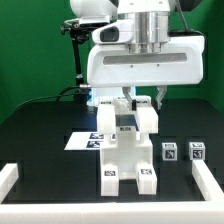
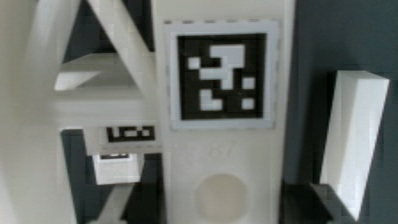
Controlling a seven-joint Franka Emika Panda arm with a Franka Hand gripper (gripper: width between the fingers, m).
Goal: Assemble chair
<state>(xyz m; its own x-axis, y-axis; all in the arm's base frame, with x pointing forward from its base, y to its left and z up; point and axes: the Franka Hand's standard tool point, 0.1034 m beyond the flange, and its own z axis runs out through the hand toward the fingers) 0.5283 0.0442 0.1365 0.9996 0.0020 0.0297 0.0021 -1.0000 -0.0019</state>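
Observation:
The chair (image 1: 128,152) stands partly built at the table's middle, made of chunky white blocks with tags on its front feet. My gripper (image 1: 123,101) is straight above it and reaches down onto its upright top piece. In the wrist view a white slab (image 2: 222,120) with a large tag and an oval hole fills the middle. My gripper (image 2: 226,200) has a dark finger against each side edge of the slab, so it looks shut on it. More white chair bars (image 2: 98,75) show beside the slab.
The marker board (image 1: 88,141) lies flat at the exterior view's left of the chair. Two small tagged blocks (image 1: 170,152) (image 1: 197,152) sit to the exterior view's right. The low white border rail (image 1: 10,178) runs along the table's front corners.

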